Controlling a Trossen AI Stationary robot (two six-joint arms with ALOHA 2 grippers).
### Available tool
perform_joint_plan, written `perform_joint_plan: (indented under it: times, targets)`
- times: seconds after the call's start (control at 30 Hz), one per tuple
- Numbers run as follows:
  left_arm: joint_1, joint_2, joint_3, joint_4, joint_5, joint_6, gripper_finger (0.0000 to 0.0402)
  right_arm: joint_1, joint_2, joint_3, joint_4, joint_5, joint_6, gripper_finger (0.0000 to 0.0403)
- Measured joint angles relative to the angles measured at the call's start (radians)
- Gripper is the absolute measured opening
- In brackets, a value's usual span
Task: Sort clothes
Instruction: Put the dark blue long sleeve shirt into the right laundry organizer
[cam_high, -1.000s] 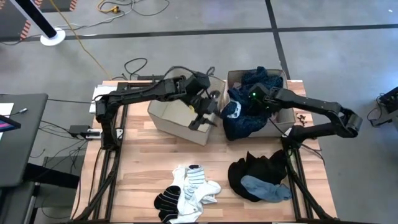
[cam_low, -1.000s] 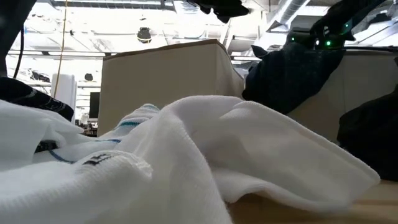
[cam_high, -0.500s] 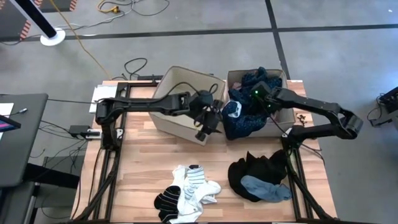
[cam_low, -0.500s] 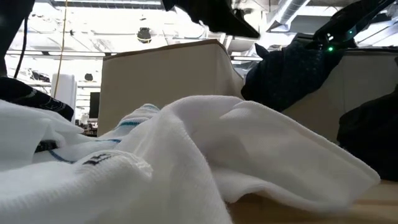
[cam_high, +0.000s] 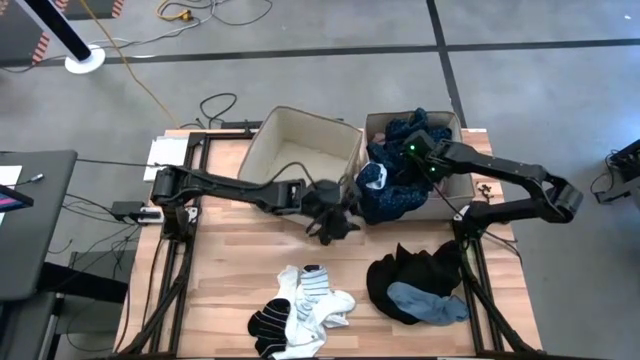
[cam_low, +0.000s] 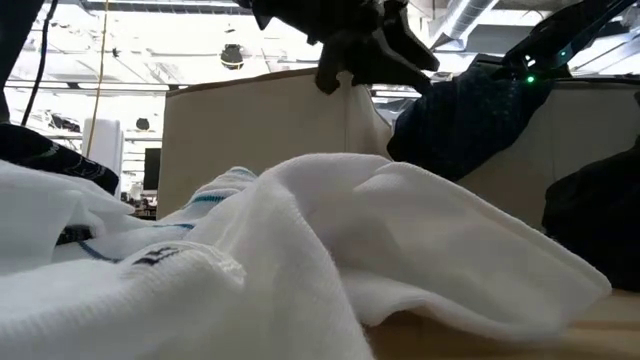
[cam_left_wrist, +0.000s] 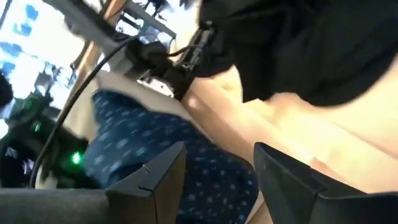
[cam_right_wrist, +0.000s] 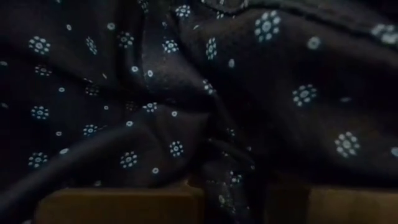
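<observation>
Nearest to us we see the socks (cam_high: 300, 310), a loose heap of white and black-and-white striped pieces at the front of the table (cam_high: 225, 260), left of middle; the heap runs slantwise from front-left to back-right, and in the low view a white sock (cam_low: 380, 230) fills most of the foreground; beside it to the right lies a black pile (cam_high: 410, 280) with a light blue piece (cam_high: 430, 303) on its front edge, the blue piece lying roughly crosswise to the table.

Farther back we find the left gripper (cam_high: 335, 222) hovering over bare wood just in front of the gap between the two bins; its fingers (cam_left_wrist: 155, 177) stand apart with nothing between them, and it points toward the right bin.

Behind it the left bin (cam_high: 300, 150) is a beige fabric box, and we see nothing inside it; the right bin (cam_high: 455, 187) just beside it holds a dark blue garment with small white flowers (cam_high: 395, 185), which spills over the bin's front-left corner toward the table, its long axis running from back to front.

The right gripper (cam_high: 420, 150) sits above that garment inside the right bin; its own camera shows only the dotted cloth (cam_right_wrist: 186, 106) pressed close, and its fingers are only slightly apart.
</observation>
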Motion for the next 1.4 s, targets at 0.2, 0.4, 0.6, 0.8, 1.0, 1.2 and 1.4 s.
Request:
perform_joint_plan:
  times: [0.2,0.4,0.6,0.8,1.0,1.2,1.4]
  targets:
    - [-0.032,0.0,-0.051,0.144,-0.067,0.139,0.0186,0.0,0.0,0.0,0.005,-0.028,0.004,0.0143]
    - [-0.029,0.0,-0.051,0.146,-0.091,0.237,0.0186,0.002,-0.006,0.0,0.012,-0.043,0.031,0.0216]
    - [-0.01,0.0,-0.051,0.132,-0.106,0.222,0.0186,0.008,-0.033,0.043,-0.019,-0.131,0.058,0.0232]
    - [0.004,0.0,-0.051,0.113,-0.105,0.159,0.0186,0.048,-0.059,0.165,-0.22,-0.188,0.067,0.0232]
    - [0.006,0.0,-0.051,0.107,-0.093,0.145,0.0186,0.09,-0.08,0.294,-0.414,-0.189,0.067,0.0232]
    - [0.006,0.0,-0.051,0.106,-0.086,0.131,0.0186,0.122,-0.096,0.399,-0.493,-0.192,0.065,0.0232]
    - [0.006,0.0,-0.05,0.102,-0.085,0.111,0.0186,0.164,-0.142,0.459,-0.432,-0.201,0.035,0.0232]
